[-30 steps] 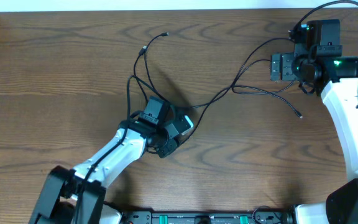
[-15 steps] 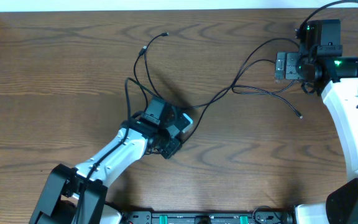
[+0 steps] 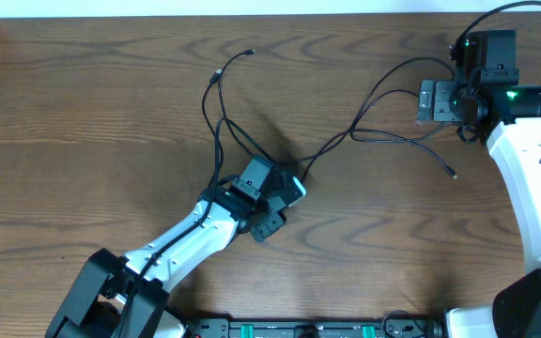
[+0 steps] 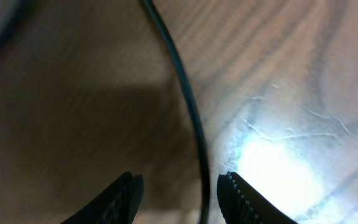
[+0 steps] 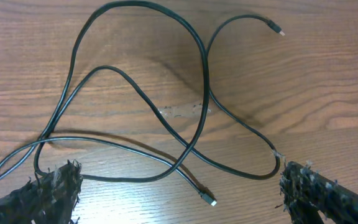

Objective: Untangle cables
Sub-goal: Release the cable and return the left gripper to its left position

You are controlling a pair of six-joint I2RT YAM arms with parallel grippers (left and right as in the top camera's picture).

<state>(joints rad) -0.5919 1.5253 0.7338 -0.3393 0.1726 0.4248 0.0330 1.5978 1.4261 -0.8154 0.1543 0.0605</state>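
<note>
Thin black cables (image 3: 332,143) lie tangled across the wooden table, with plug ends at the upper middle (image 3: 250,52) and at the right (image 3: 454,175). No white cord shows. My left gripper (image 3: 283,199) is low over the tangle's lower left. In the left wrist view it is open (image 4: 180,200), with one black cable (image 4: 191,124) running between its fingers. My right gripper (image 3: 424,100) hovers at the upper right, open and empty. In the right wrist view its jaws (image 5: 179,180) frame looped cables (image 5: 201,74) and a plug end (image 5: 211,201) below.
The table's back edge (image 3: 252,13) runs along the top. The left arm (image 3: 186,239) reaches in from the bottom left. The right arm (image 3: 524,178) runs down the right side, with its own thicker wire (image 3: 496,11) arching above.
My left gripper has moved right and slightly toward the front, along the cables. The cable loop beside it has shifted right. My right gripper drew slightly right, then held still.
</note>
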